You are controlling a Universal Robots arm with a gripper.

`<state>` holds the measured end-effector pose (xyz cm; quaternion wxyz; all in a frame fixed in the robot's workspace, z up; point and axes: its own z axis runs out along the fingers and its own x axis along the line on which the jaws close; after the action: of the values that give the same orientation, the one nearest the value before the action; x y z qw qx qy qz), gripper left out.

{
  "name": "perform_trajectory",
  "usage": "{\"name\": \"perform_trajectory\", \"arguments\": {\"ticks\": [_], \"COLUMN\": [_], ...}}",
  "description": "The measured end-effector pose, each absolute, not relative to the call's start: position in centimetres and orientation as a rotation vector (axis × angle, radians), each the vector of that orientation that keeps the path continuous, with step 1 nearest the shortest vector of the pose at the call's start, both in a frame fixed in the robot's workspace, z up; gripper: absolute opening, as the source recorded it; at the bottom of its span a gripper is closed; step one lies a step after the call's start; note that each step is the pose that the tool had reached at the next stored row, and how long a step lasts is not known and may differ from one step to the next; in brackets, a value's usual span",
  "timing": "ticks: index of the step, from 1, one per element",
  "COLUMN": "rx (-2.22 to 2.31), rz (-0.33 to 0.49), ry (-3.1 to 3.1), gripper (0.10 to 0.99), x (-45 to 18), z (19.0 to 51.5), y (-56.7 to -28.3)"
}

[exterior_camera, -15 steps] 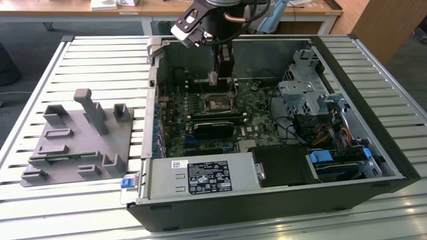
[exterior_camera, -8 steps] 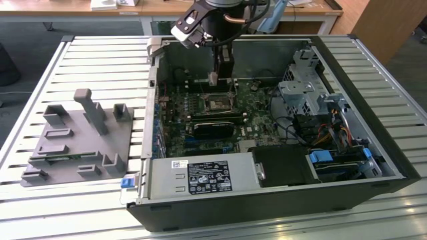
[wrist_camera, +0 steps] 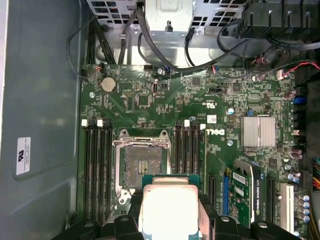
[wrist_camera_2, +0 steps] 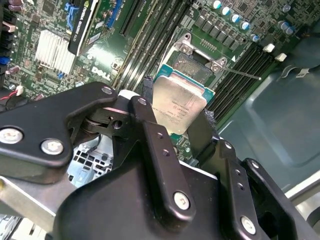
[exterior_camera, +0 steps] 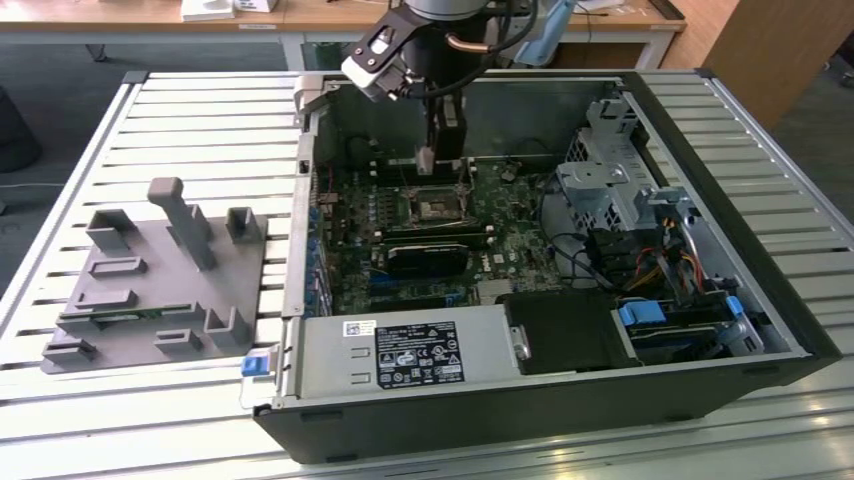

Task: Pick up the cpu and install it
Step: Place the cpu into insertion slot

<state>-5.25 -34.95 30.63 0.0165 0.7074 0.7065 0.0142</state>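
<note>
Near the far wall of the case [exterior_camera: 534,105], the gripper [wrist_camera_2: 177,109] pinches the cpu [wrist_camera_2: 178,97] just above the socket [wrist_camera: 142,160], maybe not touching it.

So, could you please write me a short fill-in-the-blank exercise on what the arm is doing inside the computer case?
1. The pincer is ____ on the cpu.
2. The socket close to the cpu has ____ chip seated in it.
3. The circuit board around the socket is ____ in colour.
Missing words: shut; no; green.
</note>
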Motion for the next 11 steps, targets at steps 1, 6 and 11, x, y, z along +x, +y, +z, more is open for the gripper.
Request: {"name": "perform_trajectory", "arguments": {"ticks": [1,6,11], "rx": [2.199,2.193,2.186], "rz": [0.045,0.057,0.072], "ry": [2.196,2.191,2.183], "gripper": [0.525,0.525,0.525], "x": [-5.3,-5.4,-5.6], "z": [30.5,29.7,29.0], "y": [-34.9,-34.7,-34.6]}}
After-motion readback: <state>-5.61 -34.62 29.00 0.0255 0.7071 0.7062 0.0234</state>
